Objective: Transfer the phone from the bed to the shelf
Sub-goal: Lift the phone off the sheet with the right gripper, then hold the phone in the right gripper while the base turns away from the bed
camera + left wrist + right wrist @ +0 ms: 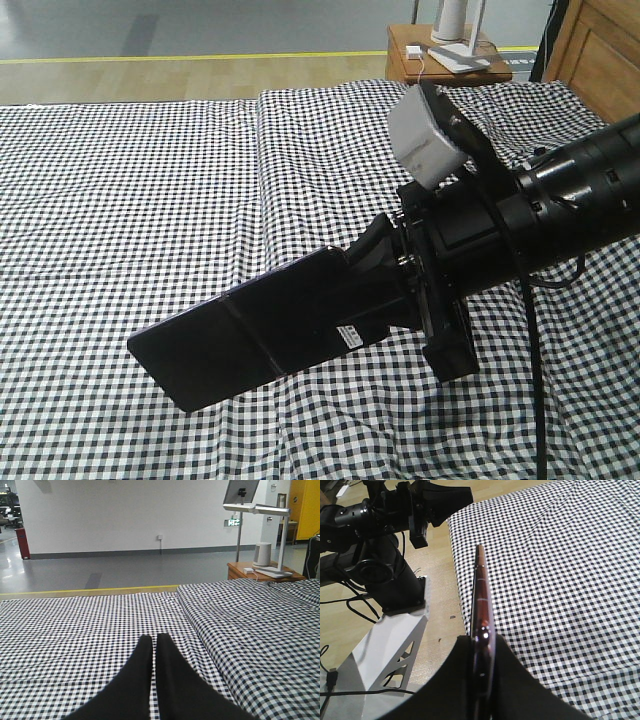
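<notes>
Our right fingers (517, 685) pinch the phone (250, 335) by one end, holding it in the air above the bed (120, 200). Our left fingers (132, 680) are pressed together, held level well above the bed's height.

In your views you can count one phone (255, 335), one bed (120, 180), one nightstand (239, 573), one desk lamp (257, 509), one white cylinder (262, 554), and two grippers: the left gripper (154, 642) and the right gripper (482, 645).
</notes>
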Robot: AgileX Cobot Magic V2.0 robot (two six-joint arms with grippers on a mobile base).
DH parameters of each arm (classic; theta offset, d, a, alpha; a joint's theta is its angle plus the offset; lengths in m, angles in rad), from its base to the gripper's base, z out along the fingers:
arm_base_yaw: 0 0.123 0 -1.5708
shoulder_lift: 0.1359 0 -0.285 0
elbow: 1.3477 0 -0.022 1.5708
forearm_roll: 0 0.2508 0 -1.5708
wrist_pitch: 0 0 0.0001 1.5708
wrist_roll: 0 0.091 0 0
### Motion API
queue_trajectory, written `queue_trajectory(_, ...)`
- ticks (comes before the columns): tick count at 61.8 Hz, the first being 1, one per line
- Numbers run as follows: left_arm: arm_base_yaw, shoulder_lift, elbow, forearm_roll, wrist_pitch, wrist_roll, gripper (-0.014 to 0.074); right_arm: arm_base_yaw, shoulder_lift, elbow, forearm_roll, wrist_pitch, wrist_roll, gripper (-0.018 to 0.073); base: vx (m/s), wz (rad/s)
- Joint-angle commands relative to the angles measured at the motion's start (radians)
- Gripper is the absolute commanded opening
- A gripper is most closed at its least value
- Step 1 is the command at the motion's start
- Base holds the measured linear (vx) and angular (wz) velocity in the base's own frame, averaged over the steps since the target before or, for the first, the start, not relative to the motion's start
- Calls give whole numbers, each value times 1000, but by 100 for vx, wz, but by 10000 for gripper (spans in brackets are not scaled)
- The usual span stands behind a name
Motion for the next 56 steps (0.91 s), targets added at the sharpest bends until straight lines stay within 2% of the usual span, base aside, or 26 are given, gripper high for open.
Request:
queue_trajectory(1, 3, -7, -25, -10, -72, -9, 1, 0, -35, -23, 88, 64, 1, -2, -2, 6)
queue_trajectory(27, 3, -7, -25, -10, -72, -9, 1, 0, -35, -23, 88, 64, 1, -2, -3, 12)
queue_trajectory(56, 3, -7, -25, -10, -72, -9, 1, 0, -35, -23, 88, 64, 1, -2, -7, 26)
